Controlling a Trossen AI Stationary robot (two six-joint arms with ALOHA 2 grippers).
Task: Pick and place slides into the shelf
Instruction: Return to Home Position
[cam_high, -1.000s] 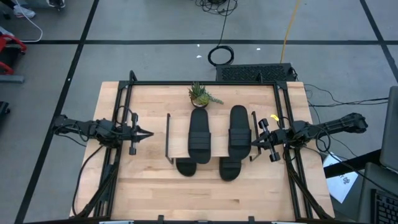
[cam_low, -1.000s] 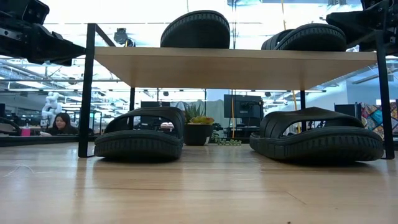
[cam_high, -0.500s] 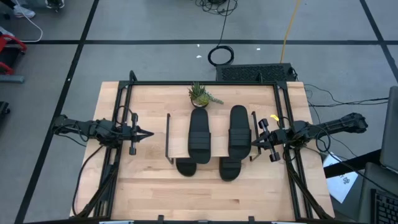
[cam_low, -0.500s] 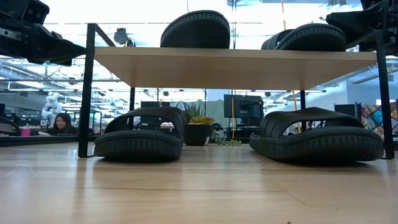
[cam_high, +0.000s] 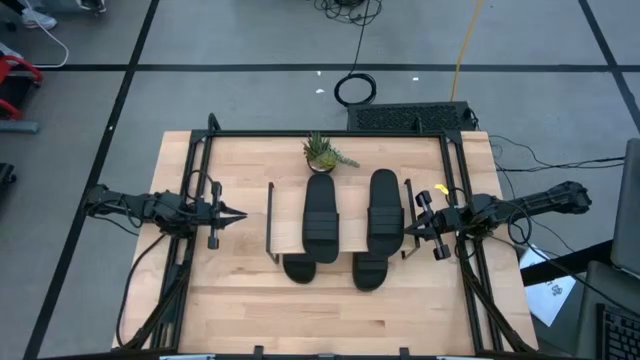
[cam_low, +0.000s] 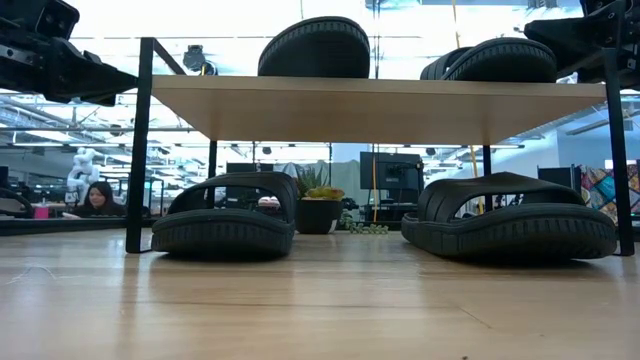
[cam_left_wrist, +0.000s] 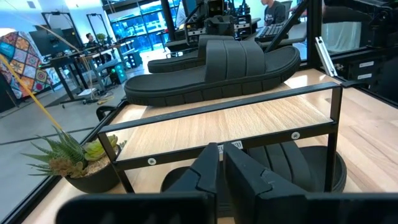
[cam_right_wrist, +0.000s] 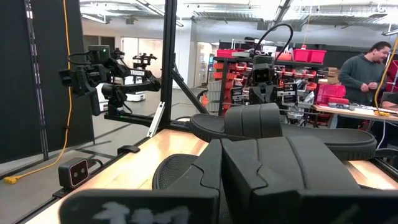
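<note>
All four slides (cam_high: 321, 225) sit at the shelf (cam_low: 370, 105) mid-table, two on top and two beneath, while your left gripper (cam_high: 241, 214) and right gripper (cam_high: 405, 232) hang clenched on nothing beside its ends; the slides look light and soft, so pinch the strap.

Left gripper (cam_high: 238, 214) and right gripper (cam_high: 406, 232) point inward (fingers (cam_left_wrist: 203, 178) closed together).

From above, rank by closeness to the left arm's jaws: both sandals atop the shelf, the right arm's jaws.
1. Left top slide, left half of the shelf.
2. Right top slide, right half.
3. Right gripper, beyond the shelf's right end.
</note>
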